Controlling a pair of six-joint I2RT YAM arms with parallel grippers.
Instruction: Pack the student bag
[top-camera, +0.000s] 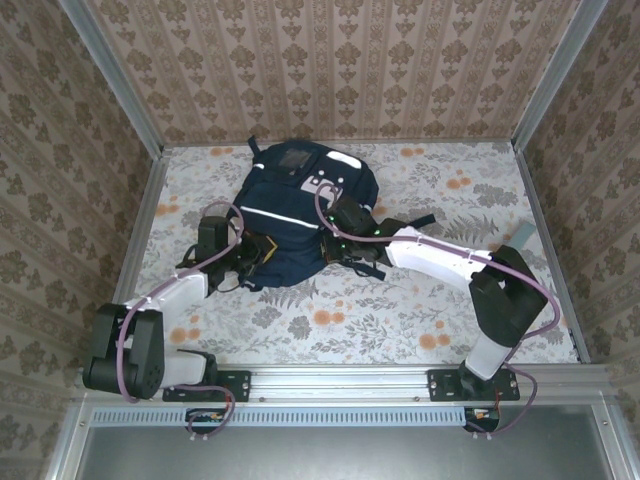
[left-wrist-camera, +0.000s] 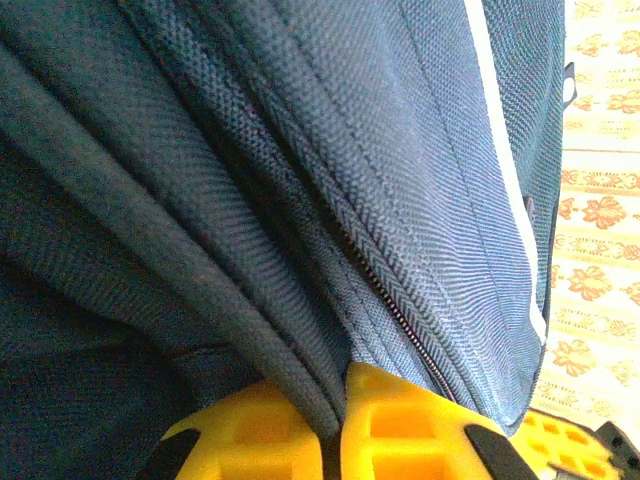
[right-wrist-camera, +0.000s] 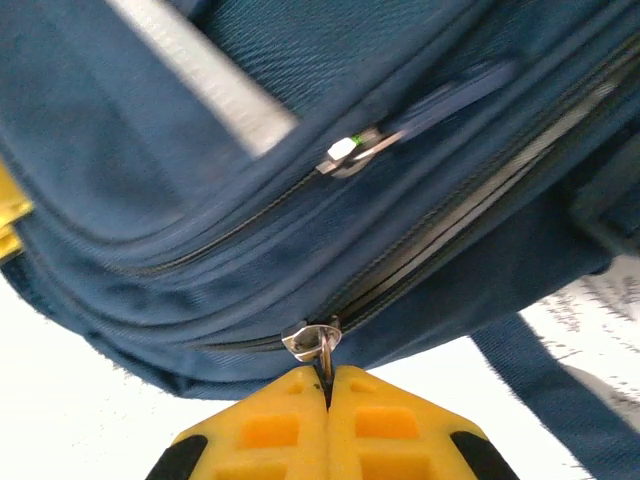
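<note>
The student bag (top-camera: 290, 200) is a navy blue backpack with a white stripe, lying flat in the middle of the table. My left gripper (top-camera: 258, 252) is at the bag's near left edge; its yellow fingers (left-wrist-camera: 400, 430) are shut on a fold of the navy fabric (left-wrist-camera: 300, 380) beside a zip line (left-wrist-camera: 390, 300). My right gripper (top-camera: 343, 243) is at the bag's near right edge. In the right wrist view it (right-wrist-camera: 328, 372) is shut on the metal zipper pull (right-wrist-camera: 312, 338) of a long zip. A second zip slider (right-wrist-camera: 345, 152) shows higher up.
The floral table cloth (top-camera: 400, 300) spreads around the bag. Patterned walls (top-camera: 60, 150) close in the left, back and right sides. A dark strap (top-camera: 415, 220) trails from the bag to the right. An aluminium rail (top-camera: 340, 378) runs along the near edge.
</note>
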